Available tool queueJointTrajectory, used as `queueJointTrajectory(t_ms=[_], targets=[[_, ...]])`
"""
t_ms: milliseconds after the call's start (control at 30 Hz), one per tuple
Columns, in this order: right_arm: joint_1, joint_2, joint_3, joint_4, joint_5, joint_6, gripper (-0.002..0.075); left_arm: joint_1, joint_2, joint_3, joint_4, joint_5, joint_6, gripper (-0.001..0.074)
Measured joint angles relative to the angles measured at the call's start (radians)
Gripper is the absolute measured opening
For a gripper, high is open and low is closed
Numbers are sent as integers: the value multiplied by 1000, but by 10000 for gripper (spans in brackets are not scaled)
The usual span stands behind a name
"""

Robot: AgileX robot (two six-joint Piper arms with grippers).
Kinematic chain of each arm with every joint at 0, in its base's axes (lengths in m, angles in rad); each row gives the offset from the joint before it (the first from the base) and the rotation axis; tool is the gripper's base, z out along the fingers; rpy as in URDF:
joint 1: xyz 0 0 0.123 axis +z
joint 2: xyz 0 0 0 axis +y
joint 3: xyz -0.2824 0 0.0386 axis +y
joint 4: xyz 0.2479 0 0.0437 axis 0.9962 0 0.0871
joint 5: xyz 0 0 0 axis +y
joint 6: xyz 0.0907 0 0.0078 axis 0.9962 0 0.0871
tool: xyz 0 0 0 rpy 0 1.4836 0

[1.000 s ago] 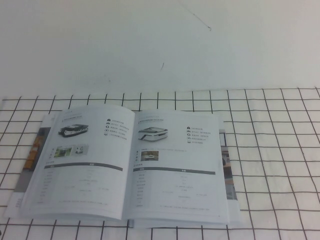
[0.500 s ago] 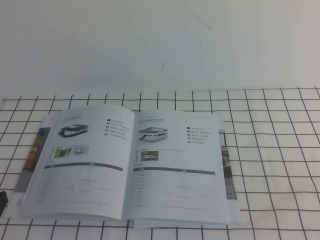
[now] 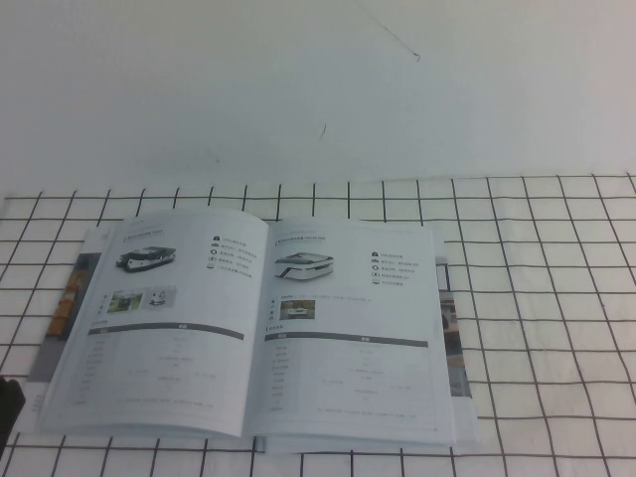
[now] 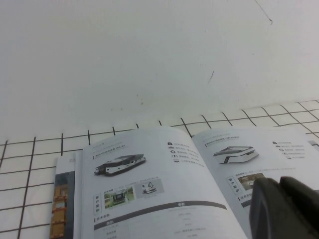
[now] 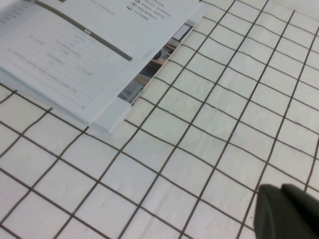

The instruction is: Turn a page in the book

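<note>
Approach step: book (image 3: 258,333) open near cloth's front-left corner, left gripper (image 4: 286,209) beside it, aperture untellable, right gripper (image 5: 289,211) closed, off right; next, catch a page (image 3: 353,333) edge.

White wall (image 3: 298,89) behind black-gridded white tablecloth (image 3: 556,298).

Bright, even, washed-out light; shadows faint, print on the pages blurred.

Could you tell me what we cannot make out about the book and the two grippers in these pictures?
- Book text: too small and blurred in every view.
- Lower pages: covered by the open spread; only edge strips show in the high view.
- Left gripper: cut off by the left wrist view's edge; a dark sliver in the high view.
- Right gripper: cut off by the right wrist view's edge.
</note>
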Motion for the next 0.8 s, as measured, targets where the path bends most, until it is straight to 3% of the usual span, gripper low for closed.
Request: queueJointTrajectory(t_ms=[400,667,800], targets=[[0,0,0,0,-2,0,0,5,-14,26,22,-8,0,-2],[0,0,0,0,-3,0,0,112,-118,159,221,-13,-10,-2],[0,0,0,0,-3,0,0,133,-205,241,258,19,-104,-2]])
